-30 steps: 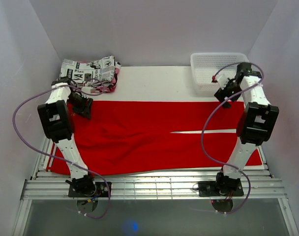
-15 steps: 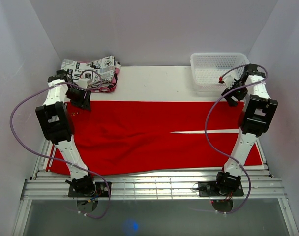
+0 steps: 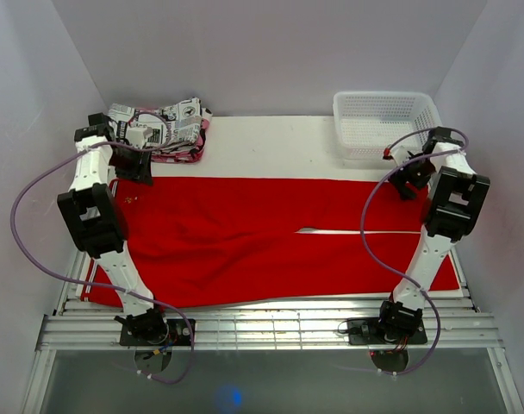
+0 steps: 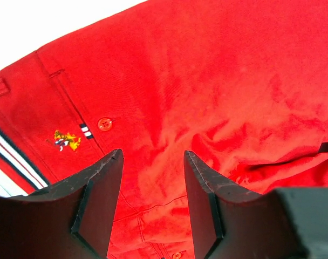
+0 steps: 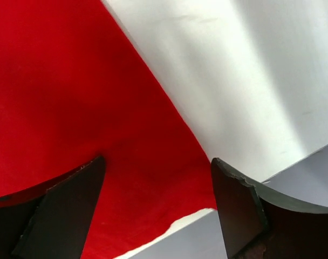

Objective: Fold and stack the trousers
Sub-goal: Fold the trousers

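A: What's on the table (image 3: 271, 142)?
B: I see the trousers (image 3: 245, 233) spread flat across its white top, pale walls (image 3: 262, 52) around. Left gripper (image 4: 153, 156) and right gripper (image 5: 158, 160) both gape, holding nothing.

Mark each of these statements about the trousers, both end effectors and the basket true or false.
1. The trousers lie spread flat on the table. True.
2. The left end effector clamps the trousers. False: it is open, holding nothing.
3. The newspaper-print garment sits in the basket. False: it lies folded at the far-left corner, the basket far right.
4. The right end effector is open over the trousers' edge. True.
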Robot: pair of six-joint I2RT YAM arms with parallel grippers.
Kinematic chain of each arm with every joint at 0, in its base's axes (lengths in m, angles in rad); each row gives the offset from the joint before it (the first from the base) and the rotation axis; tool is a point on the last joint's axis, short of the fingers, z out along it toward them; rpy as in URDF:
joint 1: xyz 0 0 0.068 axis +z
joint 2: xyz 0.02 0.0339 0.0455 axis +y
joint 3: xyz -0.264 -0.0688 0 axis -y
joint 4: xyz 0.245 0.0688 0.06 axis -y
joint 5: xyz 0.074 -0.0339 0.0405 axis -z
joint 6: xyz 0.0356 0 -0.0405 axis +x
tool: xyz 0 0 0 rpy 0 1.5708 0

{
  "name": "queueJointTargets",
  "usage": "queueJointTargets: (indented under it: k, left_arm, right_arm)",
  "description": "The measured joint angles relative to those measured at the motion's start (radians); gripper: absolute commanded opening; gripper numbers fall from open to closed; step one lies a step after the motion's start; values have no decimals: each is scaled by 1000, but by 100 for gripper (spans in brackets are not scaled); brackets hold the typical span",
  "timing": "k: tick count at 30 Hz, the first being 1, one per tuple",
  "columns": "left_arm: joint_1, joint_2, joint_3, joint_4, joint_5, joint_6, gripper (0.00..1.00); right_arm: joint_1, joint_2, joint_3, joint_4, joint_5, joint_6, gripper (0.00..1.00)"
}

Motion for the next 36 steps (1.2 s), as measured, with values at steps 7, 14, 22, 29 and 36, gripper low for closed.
queueJointTargets:
  k: [7,14,22,29,36]
  left_arm:
    - [23,0,0,-3,0,-5,59]
    - [28,3,14,-12,0,-5,59]
    - [105,222,470,-92,32,49,62]
    - [200,297,428,-122,60,306,60]
    - [201,434,463,-121,106,527,58]
  right_arm:
    - [-19,-122,-209,-61,-31,-24,83]
    - [-46,-92,-144,-142,-59,-22,71]
    - [-50,-33,-60,-182,-18,-25,8]
    - [-39,-43,-66,-180,2,-18,8]
    - [-12,-78,-68,-187,48,0,8]
